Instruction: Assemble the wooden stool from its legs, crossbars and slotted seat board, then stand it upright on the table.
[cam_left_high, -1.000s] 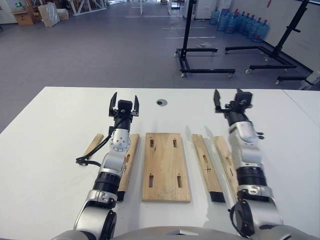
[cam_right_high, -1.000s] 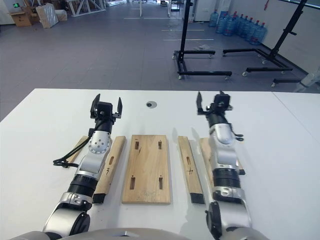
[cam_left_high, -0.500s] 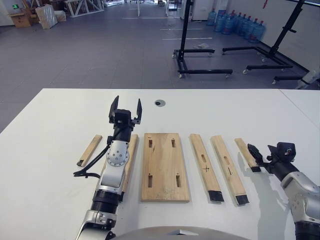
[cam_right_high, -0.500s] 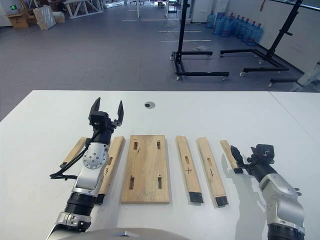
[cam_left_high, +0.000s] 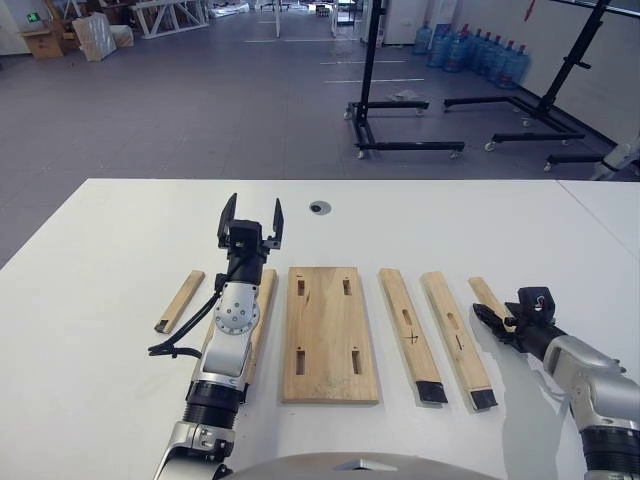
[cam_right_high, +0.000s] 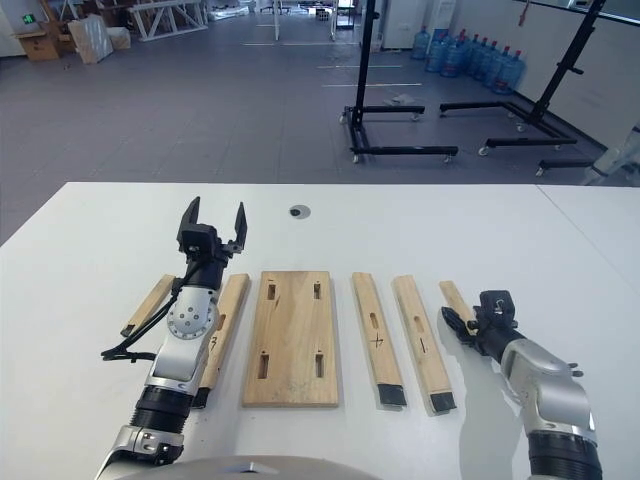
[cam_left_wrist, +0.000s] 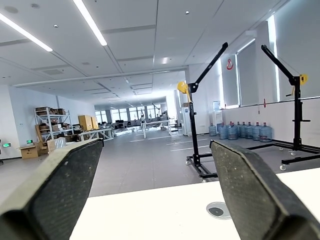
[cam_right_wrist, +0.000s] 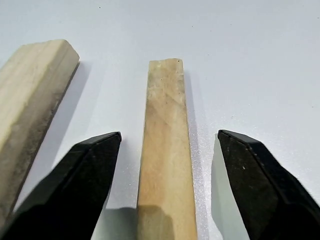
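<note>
- My right claw (cam_right_wrist: 167, 137), 3 o'clock, low over the table (cam_left_high: 100, 300): jaws wide, straddling the short crossbar (cam_right_wrist: 165, 150), fingers clear of it.
- Seat board (cam_left_high: 331, 330) flat at 12 o'clock; inner leg (cam_left_high: 411, 330) and outer leg (cam_left_high: 455, 335) lie between board and crossbar.
- My left claw (cam_left_high: 251, 212), 11 o'clock, farther out: wide, holding nothing.

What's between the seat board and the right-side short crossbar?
Two slotted legs lying flat: the inner leg by the seat board, the outer leg by the short crossbar. Seen in both eye views.
</note>
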